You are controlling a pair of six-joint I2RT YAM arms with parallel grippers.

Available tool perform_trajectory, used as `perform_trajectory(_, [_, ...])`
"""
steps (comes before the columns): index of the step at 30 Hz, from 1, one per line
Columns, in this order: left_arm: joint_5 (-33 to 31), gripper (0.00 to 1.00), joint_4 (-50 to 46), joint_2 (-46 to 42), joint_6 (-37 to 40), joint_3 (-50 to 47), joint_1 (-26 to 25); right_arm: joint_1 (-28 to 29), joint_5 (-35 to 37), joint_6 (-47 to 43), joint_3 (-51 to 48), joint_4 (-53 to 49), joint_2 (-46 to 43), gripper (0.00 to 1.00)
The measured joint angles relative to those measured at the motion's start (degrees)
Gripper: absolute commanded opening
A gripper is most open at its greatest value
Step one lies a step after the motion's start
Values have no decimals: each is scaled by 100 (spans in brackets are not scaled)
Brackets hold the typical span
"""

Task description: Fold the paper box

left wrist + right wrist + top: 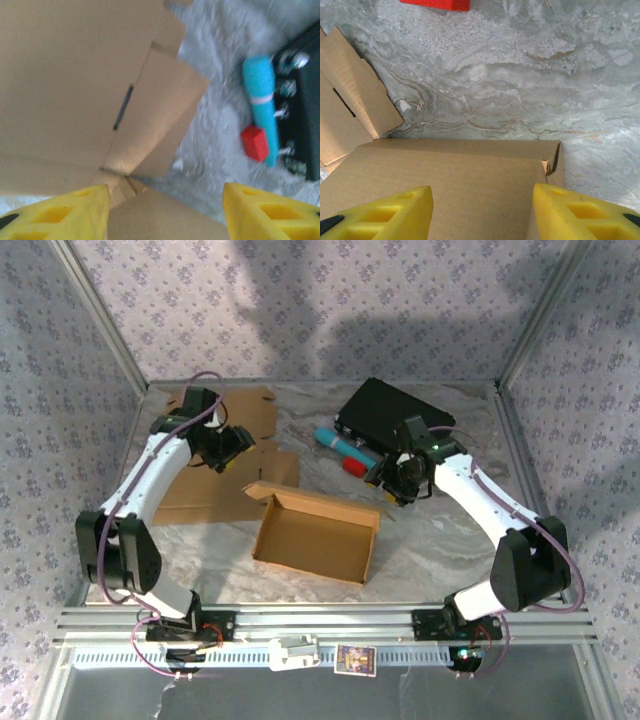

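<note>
No writing can be read anywhere. The small card (355, 658) at the table's (440, 535) near edge is too blurred.

White arms (150, 475), black joints (130, 555), purple cables (203, 374), yellow foam jaws.

I see open table (440, 540) right of the paper box (315, 535); the black case (385, 410) and teal tube (335, 441) crowd the far right corner.
</note>
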Motion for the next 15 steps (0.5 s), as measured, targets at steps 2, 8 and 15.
perform_trajectory(2, [245,61,-66,28,-17,-31,-98,-2,-39,22,0,-103,0,60])
perform_trajectory(8, [570,62,-103,-4,-17,-85,-280,-2,-267,216,0,-330,0,62])
perform_trajectory(15, [693,63,-365,-13,103,-205,-275,44,-463,431,-4,-376,-13,62])
